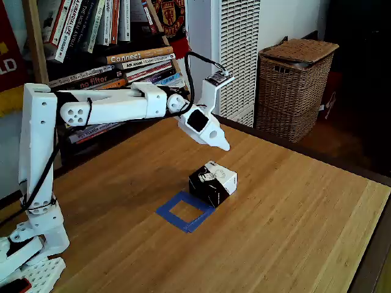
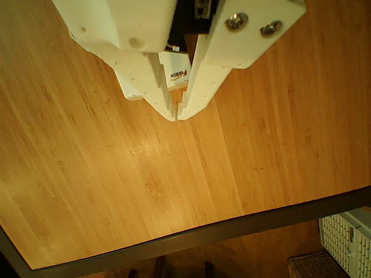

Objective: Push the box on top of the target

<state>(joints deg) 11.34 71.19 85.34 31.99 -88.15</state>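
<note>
While my white arm is reaching out level over the wooden worktop (image 1: 287,207), its fingers (image 1: 223,145) are hanging in the air above and just behind the box (image 1: 212,182) in the fixed view, clear of it and not touching. From the other view I am seeing the fingers (image 2: 176,113) pointing down at bare wood with their tips all but meeting, only a sliver of gap between them, and nothing is being held. Below the fingers, the box is sitting on the worktop with its white printed top facing up and its black sides showing; its near lower corner is overlapping the far corner of the target (image 1: 185,211), the blue tape square, while most of the box is lying outside the outline. Behind the fingers, a bookshelf (image 1: 116,43) is lining the wall, and a wicker basket (image 1: 294,88) is standing off to their right in the fixed view.
</note>
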